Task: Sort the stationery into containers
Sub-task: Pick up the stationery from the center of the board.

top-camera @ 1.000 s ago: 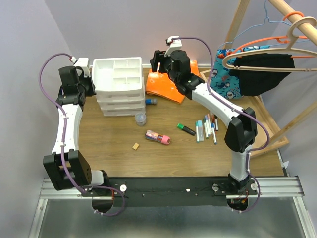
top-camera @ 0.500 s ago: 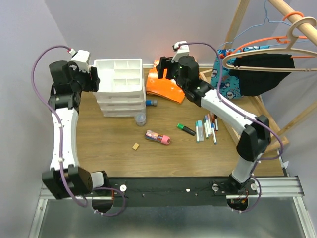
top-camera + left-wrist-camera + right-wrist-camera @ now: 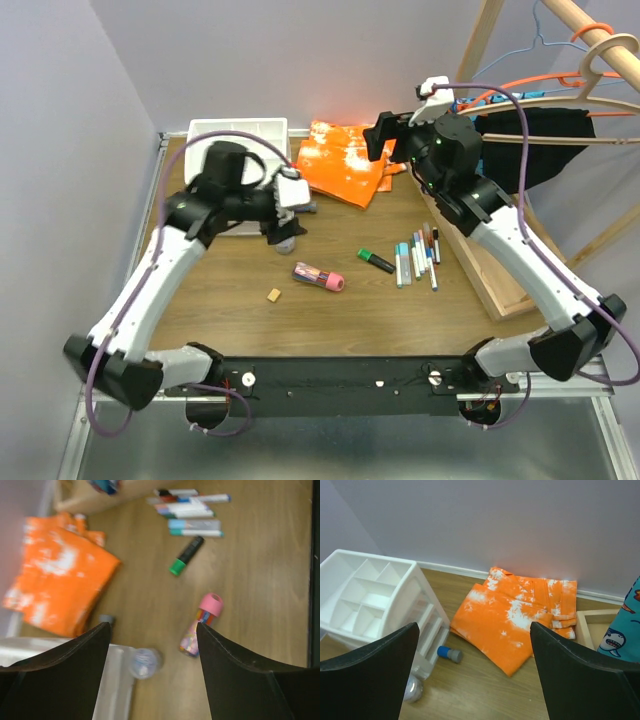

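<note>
The white drawer unit [image 3: 238,130] stands at the back left, its divided top tray [image 3: 367,592] holding nothing that I can see. Slim pens [image 3: 418,255] lie in a bunch right of centre, with the green-capped marker [image 3: 376,261] beside them. The pink-capped bottle [image 3: 319,277] lies mid-table. The blue-capped tube [image 3: 449,653] rests at the unit's foot. My left gripper [image 3: 152,630] hangs open above a small clear jar [image 3: 144,662], holding nothing. My right gripper [image 3: 473,630] is open and raised, facing the unit and the orange cloth.
An orange cloth [image 3: 340,160] lies folded behind centre. A small tan block [image 3: 272,295] sits near the front. A shallow wooden tray [image 3: 500,290] lies on the right, with hangers and dark clothing [image 3: 540,135] above it. A wall stands behind.
My left arm has swung from beside the drawer unit out over the table and its jaws have opened. The right arm has lifted back to the right, off the cloth, with its jaws wider.
</note>
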Controlling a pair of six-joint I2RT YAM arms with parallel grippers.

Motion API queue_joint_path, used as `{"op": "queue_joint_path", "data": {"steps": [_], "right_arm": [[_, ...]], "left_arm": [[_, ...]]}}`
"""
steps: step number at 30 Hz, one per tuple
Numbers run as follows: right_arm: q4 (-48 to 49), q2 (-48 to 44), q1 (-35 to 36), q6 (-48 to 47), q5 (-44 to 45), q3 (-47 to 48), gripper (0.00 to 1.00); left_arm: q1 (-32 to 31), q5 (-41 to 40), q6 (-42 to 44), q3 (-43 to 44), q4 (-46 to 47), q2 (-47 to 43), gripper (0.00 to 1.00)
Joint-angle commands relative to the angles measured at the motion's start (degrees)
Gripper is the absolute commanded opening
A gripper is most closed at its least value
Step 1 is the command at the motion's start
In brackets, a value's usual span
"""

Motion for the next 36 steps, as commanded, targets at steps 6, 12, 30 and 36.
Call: {"op": "queue_joint_path", "data": {"steps": [6, 12, 30, 36], "right_arm": [[-4.58, -10.94, 0.25, -3.81, -1.69, -2.68, 1.0], [-3.96, -12.61, -0.19, -5.22, -2.21, -3.48, 1.0], [-2.9, -13.41, -0.36, -5.39, -3.27, -6.38, 1.0], [-3.17, -13.14, -0.36, -5.22, -3.27, -6.29, 1.0]], "left_arm": [[-15.19, -7.13, 18.05, -7.42, -9.6, 12.68, 0.79], [-19.76, -11.09, 17.79, -7.78, -6.88, 21.12, 0.78], [-22.4, -23.22, 11.64, -5.67, -0.99, 36.77, 0.68], [-22.49, -24.1, 10.94, -6.55, 1.91, 38.88, 0.66]]}}
